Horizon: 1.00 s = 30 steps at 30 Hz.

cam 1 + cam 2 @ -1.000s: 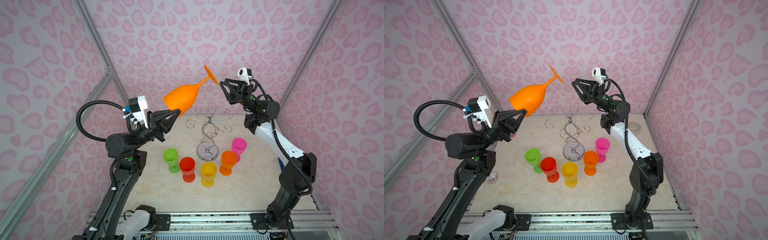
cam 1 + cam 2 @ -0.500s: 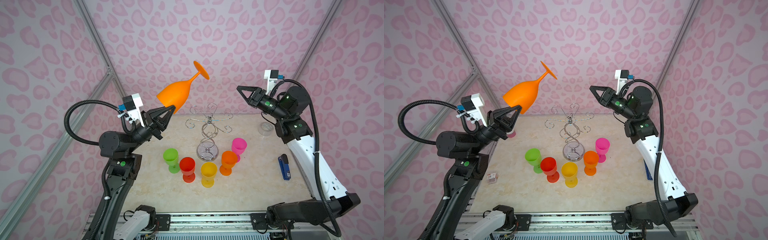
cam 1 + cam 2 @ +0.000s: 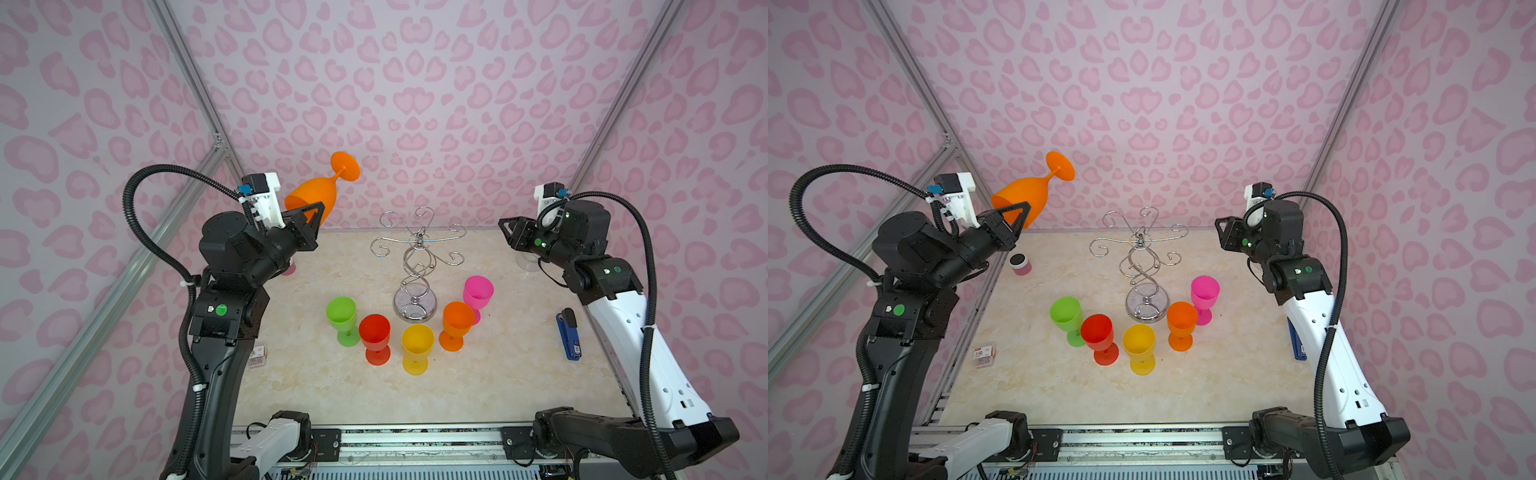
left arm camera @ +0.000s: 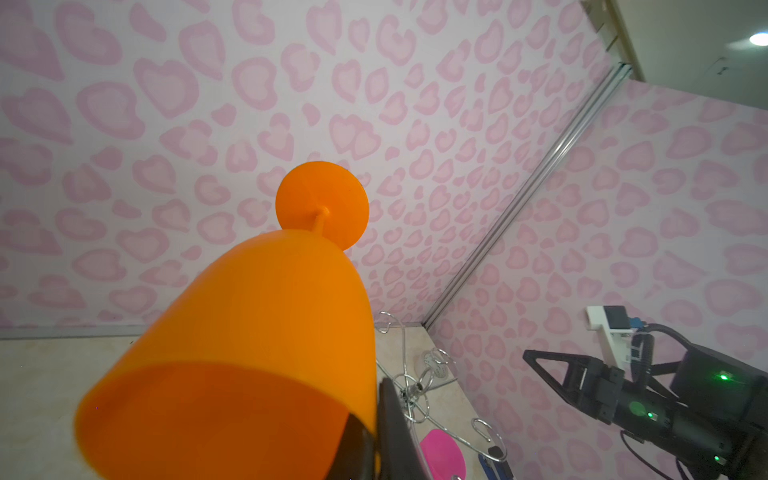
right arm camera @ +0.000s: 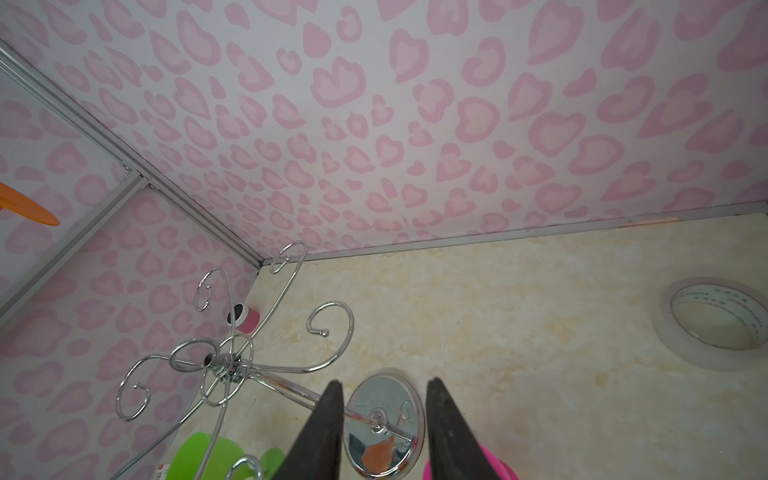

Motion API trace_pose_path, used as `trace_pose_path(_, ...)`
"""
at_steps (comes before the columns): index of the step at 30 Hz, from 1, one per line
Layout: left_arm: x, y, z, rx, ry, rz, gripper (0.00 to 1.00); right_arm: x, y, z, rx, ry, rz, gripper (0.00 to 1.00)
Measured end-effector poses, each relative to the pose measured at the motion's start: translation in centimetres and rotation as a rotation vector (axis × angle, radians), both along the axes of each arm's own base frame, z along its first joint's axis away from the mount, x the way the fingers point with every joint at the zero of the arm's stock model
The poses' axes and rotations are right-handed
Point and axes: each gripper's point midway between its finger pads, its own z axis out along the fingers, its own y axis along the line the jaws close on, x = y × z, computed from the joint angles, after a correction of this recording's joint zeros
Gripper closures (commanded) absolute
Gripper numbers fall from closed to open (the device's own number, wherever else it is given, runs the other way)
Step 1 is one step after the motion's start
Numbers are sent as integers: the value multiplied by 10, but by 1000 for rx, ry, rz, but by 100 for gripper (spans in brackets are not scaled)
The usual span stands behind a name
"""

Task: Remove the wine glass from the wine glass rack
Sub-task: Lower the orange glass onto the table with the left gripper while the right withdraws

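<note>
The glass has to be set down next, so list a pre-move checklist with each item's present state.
1. The orange wine glass clear of the wine glass rack: ok, raised to its left, apart.
2. The left gripper shut on the bowl's rim: ok.
3. Glass upright for standing: not ok, tilted, foot up.
4. The right gripper out of the way: ok, fingers open, empty, right of the rack.
5. Bare table for landing: ok, in front of the five coloured goblets.
</note>
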Motion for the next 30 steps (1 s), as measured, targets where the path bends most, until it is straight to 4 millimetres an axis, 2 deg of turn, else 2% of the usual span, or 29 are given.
trace_pose_path(4,22,14,-58,60,208,72,97,2,-5,-4,-19,6,-13,66)
trace_pose_path(6,32,19,-91,103,320,93,97,4,-5,-13,-25,19,-12,65)
trace_pose_path(9,45,21,-133,167,458,95,97,9,-6,-30,-34,65,-14,65)
trace_pose_path(12,55,19,-167,216,571,72,97,11,-5,-37,-39,80,-6,65)
trace_pose_path(18,73,6,-205,312,691,20,97,15,-2,-48,-39,107,7,65)
trace_pose_path(23,85,-16,-232,412,755,-33,97,18,0,-53,-38,120,16,65)
trace_pose_path(30,79,-19,-268,559,858,-36,97,20,1,-57,-44,129,22,65)
